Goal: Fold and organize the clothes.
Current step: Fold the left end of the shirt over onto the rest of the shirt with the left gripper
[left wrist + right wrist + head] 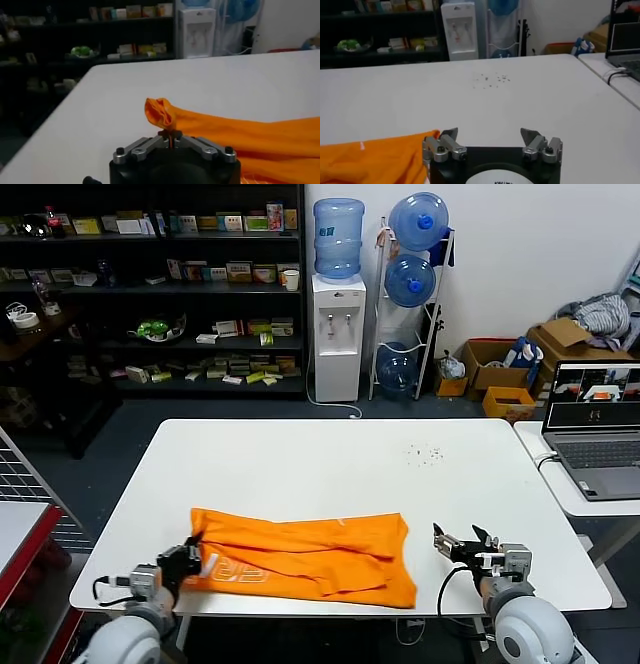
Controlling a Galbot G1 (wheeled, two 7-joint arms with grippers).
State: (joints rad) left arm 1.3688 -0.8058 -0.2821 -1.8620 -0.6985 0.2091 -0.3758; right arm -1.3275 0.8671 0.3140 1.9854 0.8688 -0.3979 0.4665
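I see the white table (pixel 330 464) with the orange T-shirt (pixel 310 556) folded lengthwise along its near edge. My left gripper (pixel 190 560) pinches the shirt's left end; my right gripper (pixel 463 545) rests spread just right of it.

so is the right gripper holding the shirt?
No, the right gripper is open and empty beside the shirt, fingers spread over bare table.
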